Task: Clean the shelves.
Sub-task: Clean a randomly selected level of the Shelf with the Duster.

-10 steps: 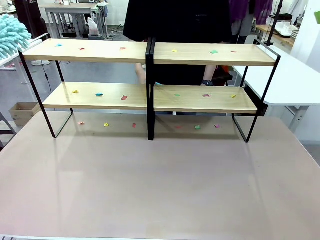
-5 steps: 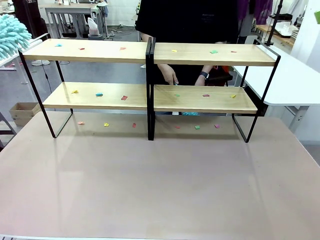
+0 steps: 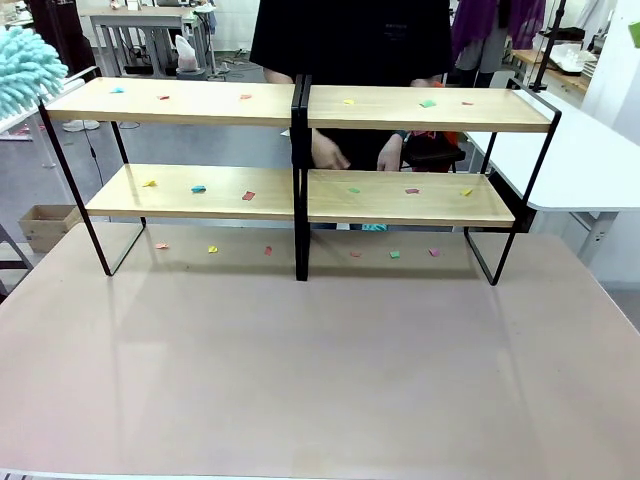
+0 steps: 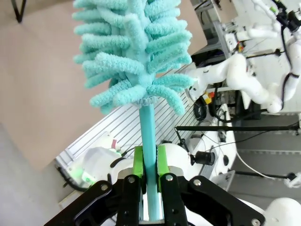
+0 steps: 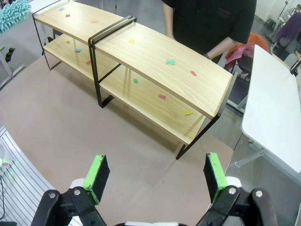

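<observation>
- Beige tabletop [image 3: 320, 370] spreads across the lower half of the front view.
- Left gripper [image 4: 150, 162], at the bottom centre of its wrist view, is pinched on the thin handle of a fluffy teal microfibre duster [image 4: 136, 52]. A green pad presses each side, and the tufted head rises to the top of the frame.
- In the front view the duster head pokes in at the upper left edge, near the racks' upper left corner.
- Right gripper [image 5: 155, 172], at the bottom of its wrist view, hangs over the table with its fingers spread wide and nothing between them.
- Two joined two-tier shelves of light-wood boards in thin black metal frames [image 3: 180, 102] stand across the middle band of the front view.
- Small coloured paper scraps [image 3: 198, 188] dot all four boards and the tabletop beneath.
- At top centre, behind the racks, stands a person in a black top [image 3: 350, 40]. One hand [image 3: 328, 152] and the other hand [image 3: 388, 155] show between the tiers, seemingly just above the lower board.
</observation>
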You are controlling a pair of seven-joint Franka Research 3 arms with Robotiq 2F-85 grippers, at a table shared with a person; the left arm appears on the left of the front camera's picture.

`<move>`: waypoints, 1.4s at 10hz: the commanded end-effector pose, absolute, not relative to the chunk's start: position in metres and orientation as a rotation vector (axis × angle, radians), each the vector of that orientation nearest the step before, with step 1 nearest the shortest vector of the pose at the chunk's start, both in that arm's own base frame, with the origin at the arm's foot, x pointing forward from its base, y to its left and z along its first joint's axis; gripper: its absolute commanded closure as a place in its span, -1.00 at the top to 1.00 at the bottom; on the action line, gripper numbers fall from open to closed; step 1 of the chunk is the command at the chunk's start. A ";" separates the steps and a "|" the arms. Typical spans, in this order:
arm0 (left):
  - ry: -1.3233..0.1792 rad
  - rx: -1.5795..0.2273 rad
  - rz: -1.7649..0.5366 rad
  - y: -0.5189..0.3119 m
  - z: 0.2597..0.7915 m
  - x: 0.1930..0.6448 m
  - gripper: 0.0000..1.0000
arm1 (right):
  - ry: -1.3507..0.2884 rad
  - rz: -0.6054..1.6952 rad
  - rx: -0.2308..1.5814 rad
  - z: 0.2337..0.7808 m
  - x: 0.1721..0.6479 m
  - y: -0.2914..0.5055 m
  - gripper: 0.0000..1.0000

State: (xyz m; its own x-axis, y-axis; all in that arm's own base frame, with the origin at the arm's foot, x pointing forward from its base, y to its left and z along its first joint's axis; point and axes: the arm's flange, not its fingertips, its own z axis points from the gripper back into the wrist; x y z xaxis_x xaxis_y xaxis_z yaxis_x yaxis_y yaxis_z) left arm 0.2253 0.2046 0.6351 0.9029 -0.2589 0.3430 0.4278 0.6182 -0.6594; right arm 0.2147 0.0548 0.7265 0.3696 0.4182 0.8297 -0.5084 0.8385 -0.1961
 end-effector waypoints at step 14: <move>-0.222 -0.388 -0.386 -0.154 0.758 0.357 -0.75 | -1.032 0.601 0.109 0.726 0.215 0.054 1.00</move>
State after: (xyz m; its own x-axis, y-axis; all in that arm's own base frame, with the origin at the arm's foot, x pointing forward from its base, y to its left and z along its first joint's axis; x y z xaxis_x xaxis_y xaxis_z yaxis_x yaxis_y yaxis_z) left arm 0.3351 -0.1500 0.7414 0.8760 -0.3706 0.3087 0.4679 0.8083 -0.3574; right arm 0.2145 0.0555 0.7266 0.3692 0.4197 0.8292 -0.5085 0.8381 -0.1978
